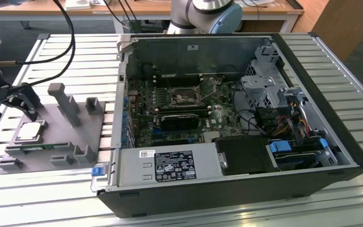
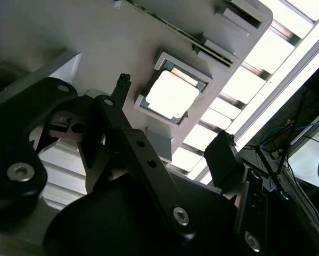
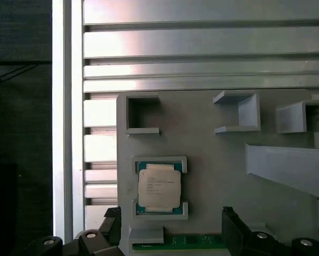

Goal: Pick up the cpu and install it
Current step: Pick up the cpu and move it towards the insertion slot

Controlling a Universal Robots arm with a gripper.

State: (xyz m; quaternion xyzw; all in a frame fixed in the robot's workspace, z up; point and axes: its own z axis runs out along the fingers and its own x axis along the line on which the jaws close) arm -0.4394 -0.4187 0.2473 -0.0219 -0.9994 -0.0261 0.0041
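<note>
We see the cpu [image 3: 159,188] lying flat in a small framed pocket on a grey holder plate [image 3: 218,160], with its silver top turned up. The pocket is near one corner of the plate. It sits just beside a long green memory stick [image 3: 175,242] lying in its slot. The plate rests on the slatted metal bench [image 1: 55,189], close to the bench's edge at the exterior view's left. Some grey upright posts [image 1: 64,101] rise from the plate.

The gripper [image 2: 173,109] hangs over this corner of the plate, near the cpu. Its two black fingers [image 2: 223,152] stand wide apart and hold nothing. In both wrist views the cpu shows in the open space between them. In the exterior view the fingertips are above the cpu and apart from it, so the cpu is not yet picked up.

An open computer case [image 1: 232,189] lies on the middle of the bench, just beside the plate on the exterior view's right. Inside it we see the green motherboard [image 1: 168,123] with the dark square socket [image 1: 185,97] in a metal frame, well apart from the cpu. We cannot tell how the frame of the socket stands. The grey and blue arm [image 1: 207,14] shows at the far edge of the bench, behind the case.
</note>
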